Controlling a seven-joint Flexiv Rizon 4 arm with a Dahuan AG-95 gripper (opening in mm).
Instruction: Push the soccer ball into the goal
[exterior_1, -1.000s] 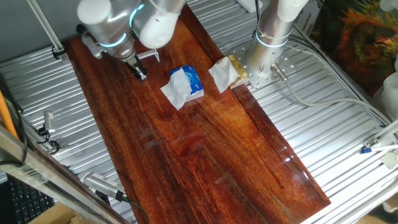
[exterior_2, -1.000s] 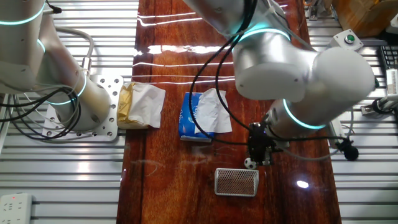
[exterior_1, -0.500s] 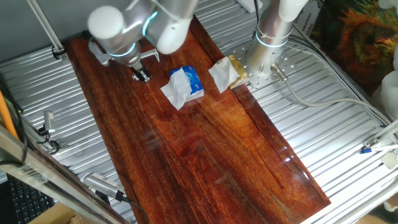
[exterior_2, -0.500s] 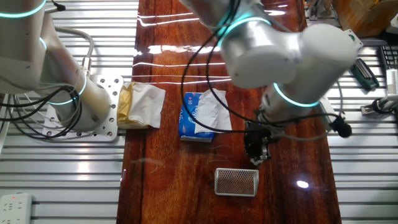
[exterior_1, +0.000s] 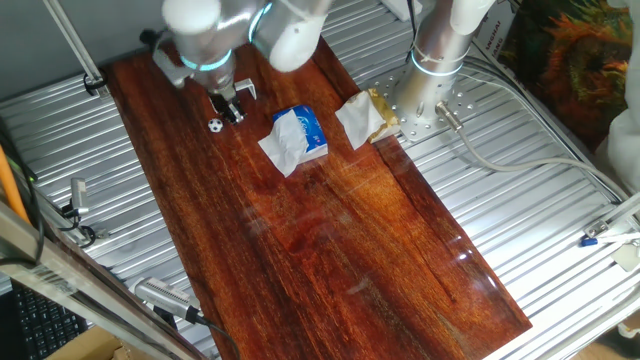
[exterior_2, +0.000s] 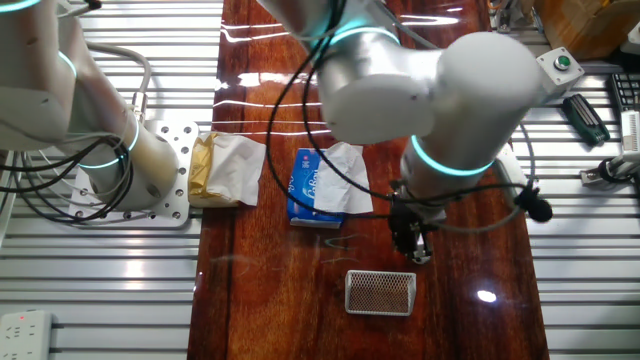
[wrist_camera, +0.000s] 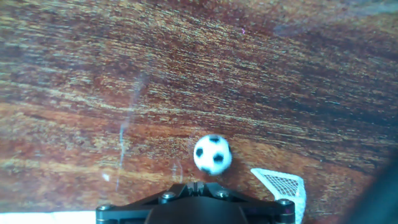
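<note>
Hand view: soccer ball sits low centre, just above the pincer body; goal netting at the lower right, near the ball.

One fixed view: ball on the wooden tabletop in the upper left, just left of the pincer. Pincer fingers look together, tips down.

Farther right, the blue packet, then crumpled paper.

Glossy dark wooden table, soccer ball, goal, blue packet, crumpled paper on top.
</note>
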